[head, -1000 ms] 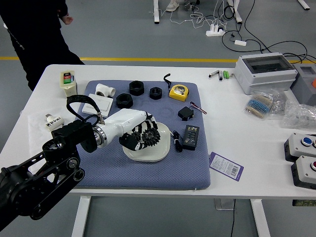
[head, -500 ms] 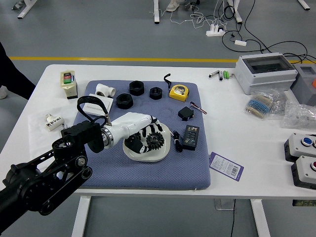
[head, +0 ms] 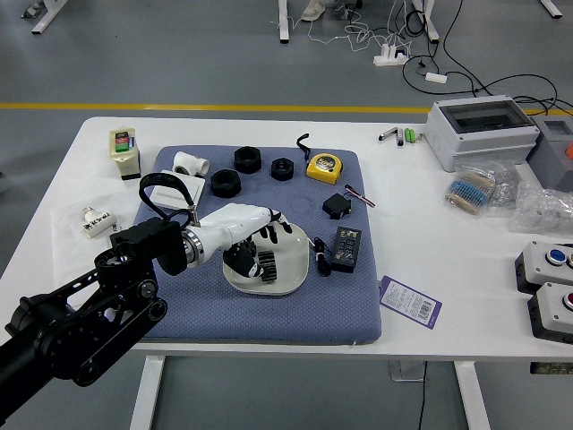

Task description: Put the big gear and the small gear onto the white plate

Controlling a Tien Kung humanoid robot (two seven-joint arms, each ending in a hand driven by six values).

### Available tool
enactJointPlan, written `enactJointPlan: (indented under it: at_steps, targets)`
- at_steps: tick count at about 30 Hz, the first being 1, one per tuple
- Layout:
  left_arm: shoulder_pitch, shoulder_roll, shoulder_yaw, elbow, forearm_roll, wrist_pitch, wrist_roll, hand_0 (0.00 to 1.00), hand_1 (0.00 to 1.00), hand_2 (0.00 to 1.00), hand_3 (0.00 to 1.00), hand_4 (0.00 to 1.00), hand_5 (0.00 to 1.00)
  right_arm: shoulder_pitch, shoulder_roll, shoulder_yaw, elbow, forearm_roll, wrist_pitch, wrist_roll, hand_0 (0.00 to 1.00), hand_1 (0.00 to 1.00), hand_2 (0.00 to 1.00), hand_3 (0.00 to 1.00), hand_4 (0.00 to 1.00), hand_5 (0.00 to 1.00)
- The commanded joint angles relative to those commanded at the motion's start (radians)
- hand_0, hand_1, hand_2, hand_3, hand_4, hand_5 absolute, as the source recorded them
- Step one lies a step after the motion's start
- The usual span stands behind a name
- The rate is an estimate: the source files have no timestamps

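We see a gear [head: 268,265] on the left part of the plate [head: 292,258], which lies on a mat [head: 269,321]. Right of the plate we have a cable [head: 322,261], then a box [head: 346,249]; behind it, we find a tape measure [head: 324,167].

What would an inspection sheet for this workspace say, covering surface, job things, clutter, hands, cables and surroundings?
Surface: white table with a blue-grey mat; no spills seen.
Plate: on the mat, partly covered by the left hand.
Gears: one dark gear over the plate, seemingly edge-up; a second cannot be made out.
Clutter: tape measure, three black rings and a black box on the mat; a card lies just off its right edge.
Left hand: over the plate, fingers apparently spread.
Right hand: nothing seen.
Cables: short black lead right of the plate; loose cables on the floor beyond.
Surroundings: yellow line on the floor; people: someone's foot beyond the table.
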Motion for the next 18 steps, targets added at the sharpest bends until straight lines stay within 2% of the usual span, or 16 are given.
enactJointPlan:
  at_steps: [15,16,18]
  targets:
    - [0.015,0.014,-0.045,-0.048,0.014,0.011,-0.008,0.457,0.644,0.693,0.777,0.86,0.02,-0.008,0.001,-0.007,0.0,0.004,0.0,0.001,0.618,0.624,0.725,0.543,0.758,0.718]
    - [0.016,0.015,-0.055,-0.053,0.017,0.014,-0.009,0.44,0.639,0.678,0.777,0.82,0.007,-0.008,0.001,-0.007,0.0,0.004,-0.001,0.001,0.618,0.623,0.725,0.543,0.757,0.72]
    - [0.019,0.017,-0.067,-0.062,0.021,0.022,-0.011,0.44,0.639,0.678,0.777,0.82,0.007,-0.008,0.002,-0.006,0.0,0.004,0.0,0.001,0.618,0.623,0.725,0.543,0.757,0.72]
